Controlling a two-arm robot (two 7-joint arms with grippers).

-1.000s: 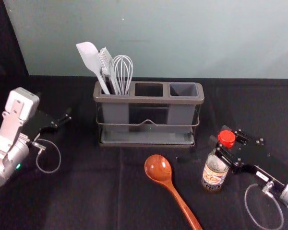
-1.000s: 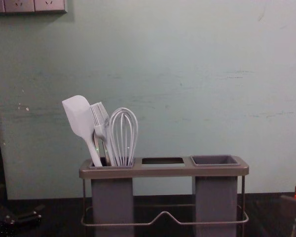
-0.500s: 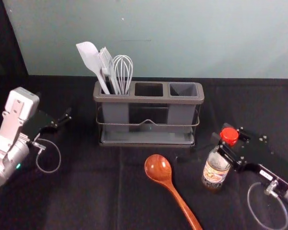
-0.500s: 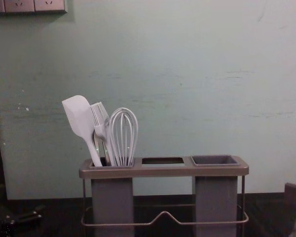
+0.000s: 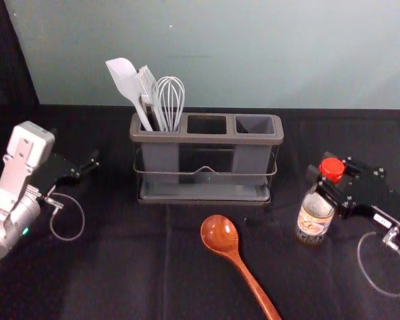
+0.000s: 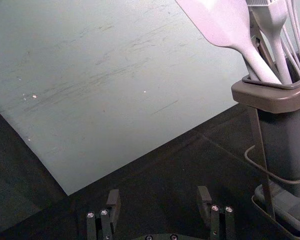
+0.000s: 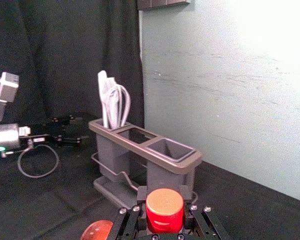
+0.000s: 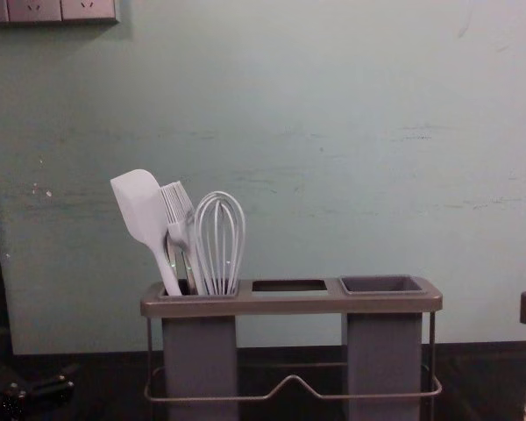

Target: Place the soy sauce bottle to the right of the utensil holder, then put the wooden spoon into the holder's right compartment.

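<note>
In the head view my right gripper is shut on the neck of the soy sauce bottle, just under its red cap, to the right of and nearer than the utensil holder. The right wrist view has the red cap between the fingers of my right gripper. The wooden spoon lies bowl-end toward the holder, left of the bottle. My left gripper is parked at the left; in the left wrist view this gripper stands open with nothing between its fingers.
A white spatula, a brush and a whisk stand in the holder's left compartment. Behind the dark cloth-covered table rises a pale wall. A socket panel hangs high at the left.
My right gripper and the bottle it holds have moved to the right and toward the back, away from the spoon. The left arm, spoon and holder have stayed put.
</note>
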